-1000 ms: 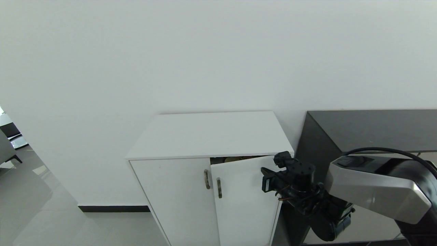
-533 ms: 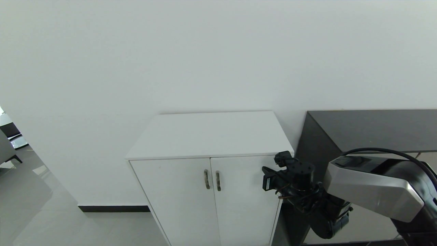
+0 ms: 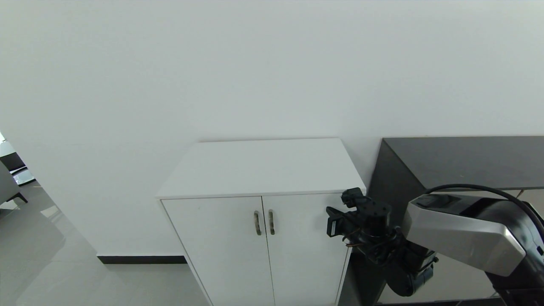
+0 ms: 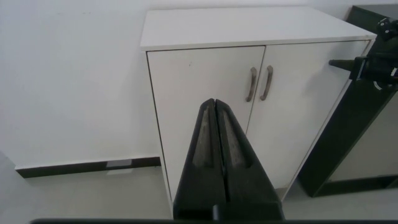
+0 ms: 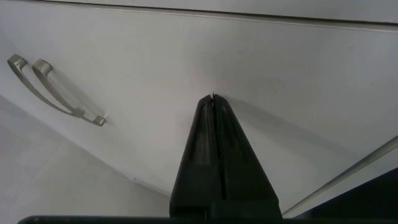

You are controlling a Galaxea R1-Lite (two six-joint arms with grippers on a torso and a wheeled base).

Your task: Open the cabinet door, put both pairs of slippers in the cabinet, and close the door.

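White cabinet door (image 3: 304, 255) closed, right end effector (image 5: 213, 98) touching.

front: cabinet (image 3: 259, 168) interior is closed off by both shut doors (image 3: 221, 246) | right: side is blocked by dark counter (image 3: 459, 159), seemingly flush | left: open floor (image 3: 51, 272) is found along the wall (image 3: 127, 106)

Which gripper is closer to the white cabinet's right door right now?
Right. The right gripper has its shut tips at the white cabinet's right door, near its outer edge. The left gripper hangs well back, facing the left door.
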